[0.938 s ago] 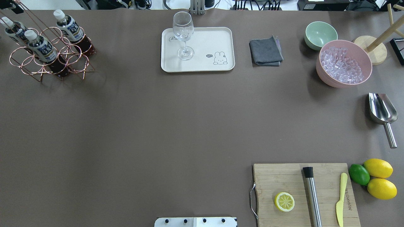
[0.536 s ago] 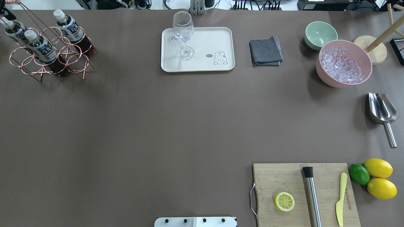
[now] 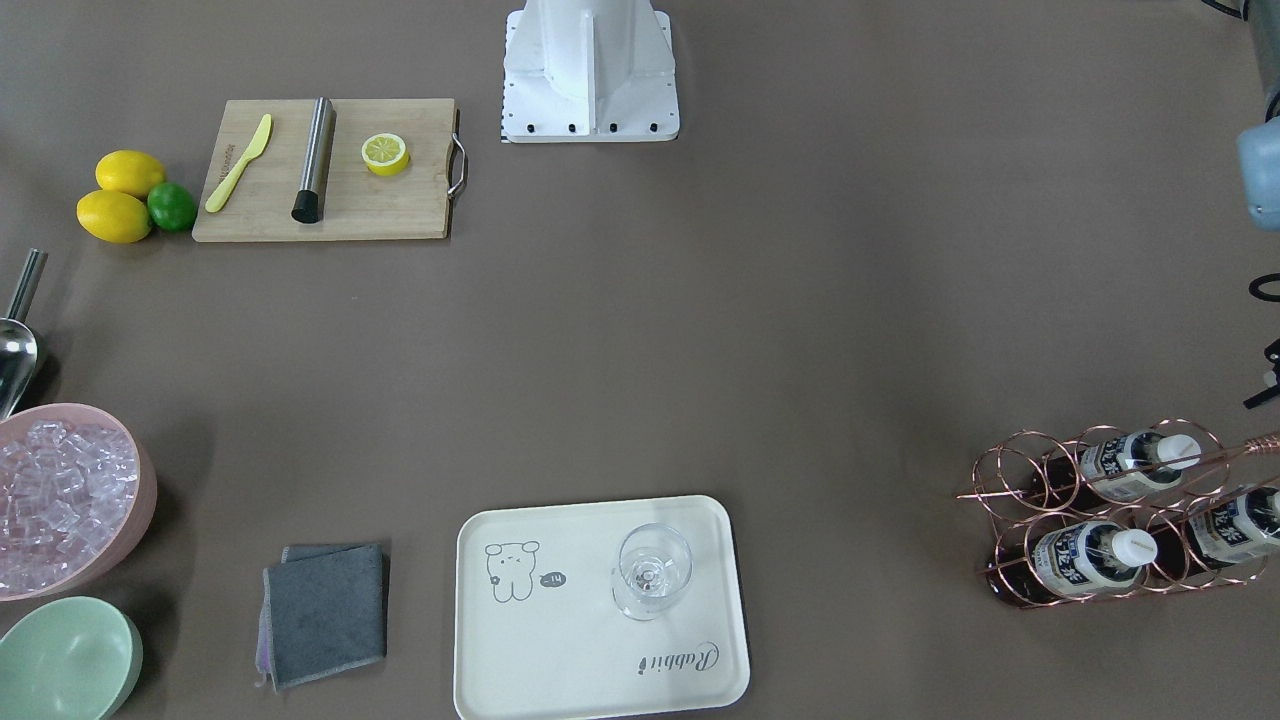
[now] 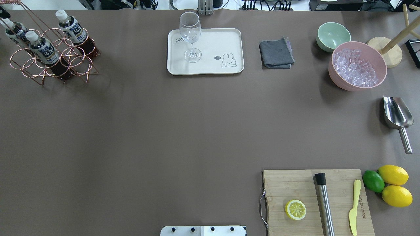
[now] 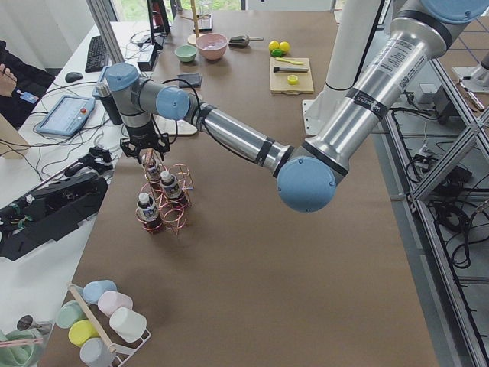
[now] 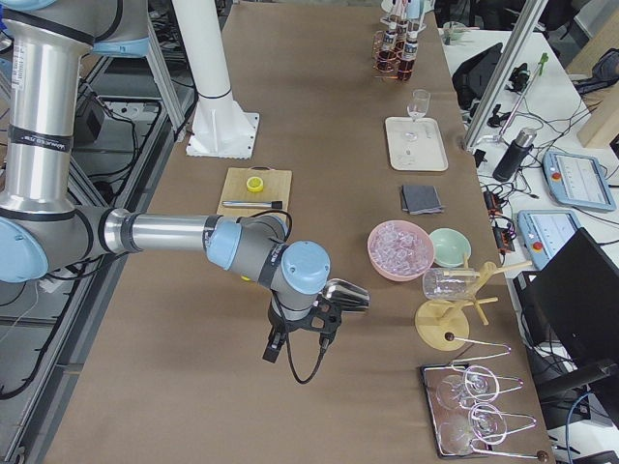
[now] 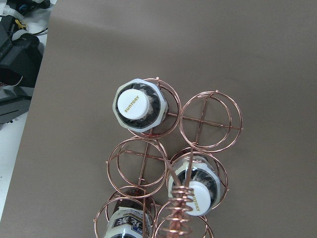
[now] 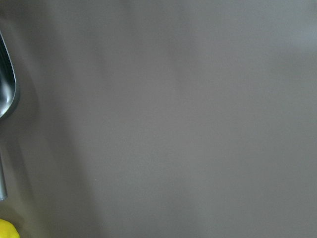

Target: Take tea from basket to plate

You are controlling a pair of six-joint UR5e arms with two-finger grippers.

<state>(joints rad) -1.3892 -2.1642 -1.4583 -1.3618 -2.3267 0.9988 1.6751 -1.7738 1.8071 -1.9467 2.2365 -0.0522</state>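
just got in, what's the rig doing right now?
The left gripper hovers over the basket, its wrist camera looking straight down into it. All three tea bottles sit in the basket; none is lifted. The plate holds only a stemmed glass. The right gripper hangs over the table beside the metal scoop.

Robotics lab, teach pendant [image 5: 67,115], keyboard [image 5: 99,52], monitor [image 6: 577,290], aluminium framing [image 6: 510,68]

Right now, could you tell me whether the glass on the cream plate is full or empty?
Empty. The glass stands upright on the plate, and the front-facing view down into it shows no liquid.
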